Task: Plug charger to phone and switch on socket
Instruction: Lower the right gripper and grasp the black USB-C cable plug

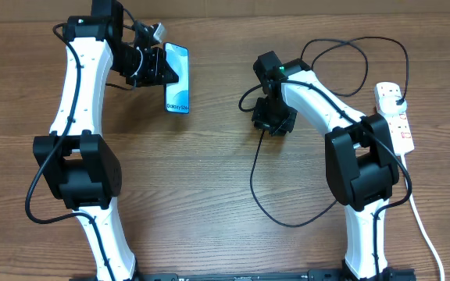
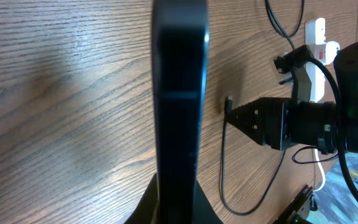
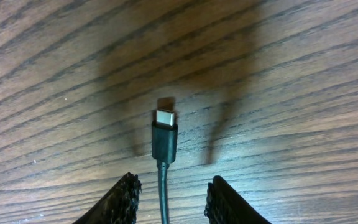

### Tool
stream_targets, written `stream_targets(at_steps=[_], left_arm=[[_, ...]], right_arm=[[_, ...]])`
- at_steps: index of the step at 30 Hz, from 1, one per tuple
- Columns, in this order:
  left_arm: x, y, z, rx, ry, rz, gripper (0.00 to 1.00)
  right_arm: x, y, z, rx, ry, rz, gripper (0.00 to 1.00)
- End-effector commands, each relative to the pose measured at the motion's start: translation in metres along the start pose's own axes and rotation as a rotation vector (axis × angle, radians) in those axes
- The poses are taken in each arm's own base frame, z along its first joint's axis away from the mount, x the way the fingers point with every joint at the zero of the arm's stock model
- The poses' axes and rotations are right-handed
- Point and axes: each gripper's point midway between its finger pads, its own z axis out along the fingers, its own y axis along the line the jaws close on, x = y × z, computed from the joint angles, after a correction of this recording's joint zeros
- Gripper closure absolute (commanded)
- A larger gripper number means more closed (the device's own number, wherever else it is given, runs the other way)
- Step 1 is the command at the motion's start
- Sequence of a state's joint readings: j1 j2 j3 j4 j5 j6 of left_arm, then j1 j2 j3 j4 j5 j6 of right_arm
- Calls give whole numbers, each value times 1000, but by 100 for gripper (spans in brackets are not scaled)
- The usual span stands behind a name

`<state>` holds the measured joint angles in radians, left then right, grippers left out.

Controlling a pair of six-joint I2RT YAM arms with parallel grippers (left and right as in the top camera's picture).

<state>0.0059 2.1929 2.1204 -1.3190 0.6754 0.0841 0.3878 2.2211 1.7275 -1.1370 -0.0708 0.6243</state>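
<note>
1. The wooden table carries the white socket along its right edge, near the far right corner.
2. The left arm reaches toward the far edge, left of centre. The left gripper is clamped on the phone, whose lit screen shows from above.
3. The right arm bends in toward the middle, wrist pointing down. The right gripper has its fingers apart, one either side of the cable, touching nothing.
4. The phone is likely stiff, smooth and slippery, so it is best held by its long edges.
5. The charger trails in loose loops toward the near edge. It looks thin and limp and would sag if held by the cable.
6. Its connector lies on the wood just ahead of the fingers. The stiff black body is the place to grip.
</note>
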Motion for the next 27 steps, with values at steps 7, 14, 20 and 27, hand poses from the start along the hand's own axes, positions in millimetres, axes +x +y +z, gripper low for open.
stream_targets(at_steps=[7, 14, 20, 27], left_arm=[[-7, -19, -15, 18, -45, 42, 96], [-8, -19, -15, 17, -50, 45, 96], [-8, -19, -15, 17, -50, 46, 96], [-8, -19, -15, 17, -49, 45, 96]], right_arm=[[10, -8, 21, 38, 26, 2, 63], [11, -7, 27, 28, 23, -1, 64], [9, -2, 28, 17, 8, -11, 68], [9, -2, 29, 36, -9, 5, 71]])
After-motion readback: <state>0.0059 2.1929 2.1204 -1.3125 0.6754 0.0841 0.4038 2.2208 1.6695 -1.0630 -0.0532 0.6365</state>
